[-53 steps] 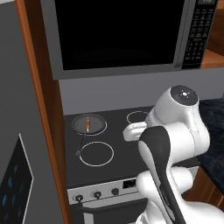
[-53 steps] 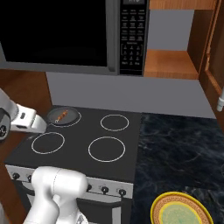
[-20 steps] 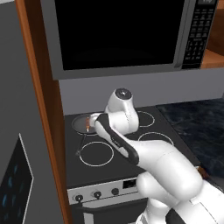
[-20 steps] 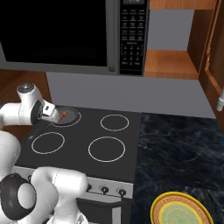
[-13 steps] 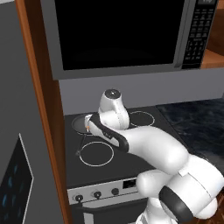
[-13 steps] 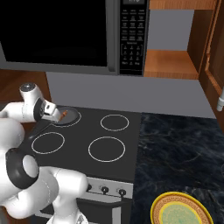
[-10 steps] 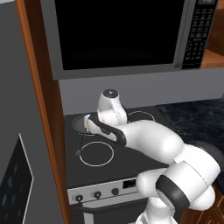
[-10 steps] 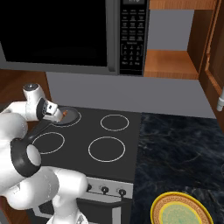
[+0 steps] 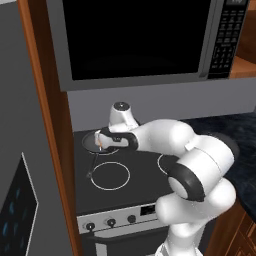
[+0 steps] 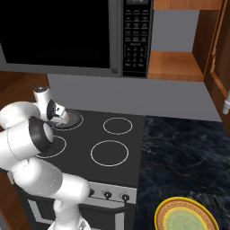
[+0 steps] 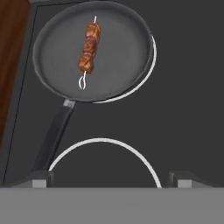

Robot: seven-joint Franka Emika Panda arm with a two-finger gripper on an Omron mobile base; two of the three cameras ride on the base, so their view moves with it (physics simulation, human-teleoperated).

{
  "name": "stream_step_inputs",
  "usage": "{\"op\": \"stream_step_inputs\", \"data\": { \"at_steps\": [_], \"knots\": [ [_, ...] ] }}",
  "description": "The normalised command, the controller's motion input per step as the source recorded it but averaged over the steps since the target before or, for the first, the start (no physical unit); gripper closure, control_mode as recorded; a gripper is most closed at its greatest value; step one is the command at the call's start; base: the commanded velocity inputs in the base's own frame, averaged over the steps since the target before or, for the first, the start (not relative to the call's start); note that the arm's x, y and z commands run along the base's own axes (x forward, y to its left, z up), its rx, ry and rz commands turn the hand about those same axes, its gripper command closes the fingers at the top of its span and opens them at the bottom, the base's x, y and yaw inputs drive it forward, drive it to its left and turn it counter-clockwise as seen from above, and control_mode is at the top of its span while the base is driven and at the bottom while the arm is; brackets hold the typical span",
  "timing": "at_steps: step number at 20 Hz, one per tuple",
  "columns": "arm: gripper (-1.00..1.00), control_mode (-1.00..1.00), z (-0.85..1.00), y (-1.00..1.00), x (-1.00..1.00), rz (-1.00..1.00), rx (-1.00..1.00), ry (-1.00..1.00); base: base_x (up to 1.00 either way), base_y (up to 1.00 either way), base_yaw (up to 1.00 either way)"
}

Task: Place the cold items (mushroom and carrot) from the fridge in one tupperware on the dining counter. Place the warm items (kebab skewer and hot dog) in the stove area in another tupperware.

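My gripper (image 11: 109,177) is wide open and empty; kebab skewer (image 11: 89,48) lies ahead in the pan (image 11: 118,65), unpicked, so warm items not yet packed

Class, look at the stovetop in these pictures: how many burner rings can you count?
4: two rear, two front. The rear-left ring is mostly hidden under the pan; the arm covers others in places.

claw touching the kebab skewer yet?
Apart. In the hand view the kebab skewer lies in the pan near the top, while the open claw has its tips at the bottom, with bare stovetop between them.
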Motion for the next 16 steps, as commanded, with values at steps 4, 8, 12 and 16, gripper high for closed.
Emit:
{"op": "stream_step_inputs", "data": {
  "at_steps": [4, 8, 12, 16],
  "knots": [
    [-1.0, -1.0, -0.26, 0.16, 0.44, 0.0, -0.05, 0.01, 0.0, 0.0, 0.0],
    [-1.0, -1.0, -0.19, 0.18, 0.43, 0.0, -0.02, 0.01, 0.0, 0.0, 0.0],
    [-1.0, -1.0, -0.22, 0.18, 0.41, 0.0, -0.02, 0.0, 0.0, 0.0, 0.0],
    [-1.0, -1.0, -0.26, 0.09, 0.41, 0.0, 0.0, 0.03, 0.0, 0.0, 0.0]
  ]
}}
